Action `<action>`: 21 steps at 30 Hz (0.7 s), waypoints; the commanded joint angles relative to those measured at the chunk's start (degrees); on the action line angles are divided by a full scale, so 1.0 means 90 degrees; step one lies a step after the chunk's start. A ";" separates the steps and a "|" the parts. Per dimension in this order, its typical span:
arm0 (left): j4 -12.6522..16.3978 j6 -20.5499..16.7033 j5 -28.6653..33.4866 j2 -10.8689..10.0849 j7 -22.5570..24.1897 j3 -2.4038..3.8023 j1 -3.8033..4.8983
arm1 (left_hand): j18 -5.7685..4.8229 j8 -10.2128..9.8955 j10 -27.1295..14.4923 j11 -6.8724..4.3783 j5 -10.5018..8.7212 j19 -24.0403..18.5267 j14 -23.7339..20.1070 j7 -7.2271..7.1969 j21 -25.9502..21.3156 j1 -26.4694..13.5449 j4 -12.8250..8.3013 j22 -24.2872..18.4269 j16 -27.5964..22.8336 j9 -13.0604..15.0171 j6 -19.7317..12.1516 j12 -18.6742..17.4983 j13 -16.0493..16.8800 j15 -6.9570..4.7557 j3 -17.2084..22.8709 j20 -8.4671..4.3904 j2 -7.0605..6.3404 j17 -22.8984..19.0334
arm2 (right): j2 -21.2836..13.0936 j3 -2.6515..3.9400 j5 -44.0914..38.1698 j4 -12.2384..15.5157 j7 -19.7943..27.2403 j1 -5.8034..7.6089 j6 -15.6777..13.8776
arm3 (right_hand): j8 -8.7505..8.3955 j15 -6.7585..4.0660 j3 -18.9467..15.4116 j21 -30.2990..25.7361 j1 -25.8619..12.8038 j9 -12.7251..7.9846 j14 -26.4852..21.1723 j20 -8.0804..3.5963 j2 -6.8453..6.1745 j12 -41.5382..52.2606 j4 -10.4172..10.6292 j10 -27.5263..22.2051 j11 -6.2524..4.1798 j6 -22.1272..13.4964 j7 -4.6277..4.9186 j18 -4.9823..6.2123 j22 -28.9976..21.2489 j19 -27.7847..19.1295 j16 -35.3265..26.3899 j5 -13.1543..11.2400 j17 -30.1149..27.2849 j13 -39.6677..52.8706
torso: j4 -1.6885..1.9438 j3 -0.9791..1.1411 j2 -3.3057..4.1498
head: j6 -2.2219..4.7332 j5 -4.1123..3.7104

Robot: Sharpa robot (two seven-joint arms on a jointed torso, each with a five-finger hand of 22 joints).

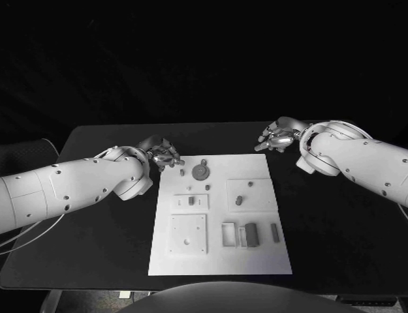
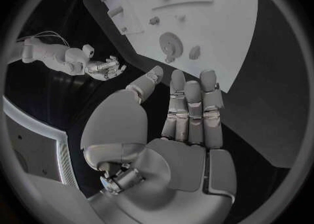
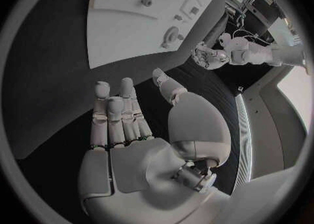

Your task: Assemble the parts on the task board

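I see the white task board [image 1: 219, 215] lying in the middle of the black surface [image 1: 335, 222], long side running away from me. My left hand [image 1: 161, 154] hovers just off the board's far left corner, fingers partly curled and close together, nothing in it; the left wrist view shows the same released hand [image 2: 186, 124] above the dark surface beside the board's edge. My right hand [image 1: 279, 136] sits past the far right corner, a little apart from the board, also released with its fingers extended side by side [image 3: 124, 119]. On the board, a round disc part [image 1: 200, 171] lies near the far end, with a small peg [image 1: 183, 172] just to its left. Closer in there are raised square plates, and near the right edge a dark rectangular block [image 1: 251, 235] stands next to a slim bar [image 1: 275, 233]. I cannot tell which pieces are seated and which are loose.
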 commanded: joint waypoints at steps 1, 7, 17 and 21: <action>-0.0108 0.0668 -0.0027 0.0068 -0.0223 0.0006 0.0090 | 0.0151 -0.0043 0.0094 -0.0018 -0.0008 0.0028 0.0063 0.0012 -0.0052 -0.0333 0.0239 0.0011 -0.0022 -0.0023 0.0115 -0.0095 -0.0029 -0.0007 -0.0118 0.0033 -0.0013 -0.0007 | 0.0013 0.0002 -0.0013 -0.0005 0.0035 -0.0003 0.0063 | -0.0040 -0.0042 0.0000 -0.0021 -0.0070 -0.0006 0.0009 -0.0006 0.0000 0.0034 0.0050 -0.0015 0.0031 -0.0006 0.0031 0.0101 0.0093 -0.0046 0.0007 0.0028 -0.0008 -0.0005 | -0.0001 0.0000 0.0003 | 0.0021 -0.0002; -0.0450 0.1464 -0.0667 0.0317 -0.1467 0.0006 0.0164 | 0.0261 -0.0116 0.0233 -0.0100 -0.0026 0.0196 0.0287 -0.0059 -0.0017 -0.1633 0.1048 0.0046 0.0140 -0.0060 0.0220 -0.0266 -0.0043 -0.0097 -0.0886 -0.0066 -0.0016 0.0065 | 0.0031 0.0002 -0.0013 -0.0018 0.0033 -0.0003 0.0069 | -0.0040 -0.0042 0.0001 -0.0021 -0.0069 -0.0006 0.0009 -0.0007 0.0001 0.0035 0.0051 -0.0015 0.0031 -0.0006 0.0031 0.0102 0.0093 -0.0046 0.0007 0.0028 -0.0009 -0.0005 | 0.0000 -0.0005 0.0005 | 0.0044 -0.0013; -0.1065 0.2174 -0.0843 0.0692 -0.1679 0.0007 0.0279 | 0.0395 -0.0049 0.0558 -0.0252 0.0013 0.0521 0.0602 -0.0229 0.0263 -0.1658 0.1169 0.0233 0.0470 -0.0015 0.0566 -0.0282 0.0060 -0.0267 -0.1495 -0.0187 0.0592 0.0240 | 0.0059 0.0002 -0.0013 -0.0027 0.0026 -0.0003 0.0054 | -0.0040 -0.0042 0.0002 -0.0022 -0.0065 -0.0007 0.0009 -0.0008 -0.0002 0.0036 0.0049 -0.0015 0.0031 -0.0007 0.0031 0.0101 0.0093 -0.0046 0.0007 0.0028 -0.0009 -0.0006 | -0.0002 -0.0006 0.0006 | 0.0047 0.0001; -0.1238 0.2273 -0.0847 0.0808 -0.1666 0.0007 0.0290 | 0.0391 -0.0072 0.0650 -0.0290 0.0097 0.0568 0.0666 -0.0261 0.0375 -0.1417 0.0986 0.0237 0.0537 -0.0021 0.0673 -0.0285 0.0133 -0.0299 -0.1753 -0.0215 0.0899 0.0278 | 0.0060 0.0002 -0.0013 -0.0039 0.0025 -0.0003 0.0062 | -0.0040 -0.0042 0.0002 -0.0021 -0.0063 -0.0007 0.0009 -0.0008 -0.0003 0.0037 0.0049 -0.0015 0.0031 -0.0008 0.0031 0.0101 0.0093 -0.0046 0.0007 0.0028 -0.0009 -0.0006 | -0.0006 0.0002 0.0004 | 0.0019 0.0029</action>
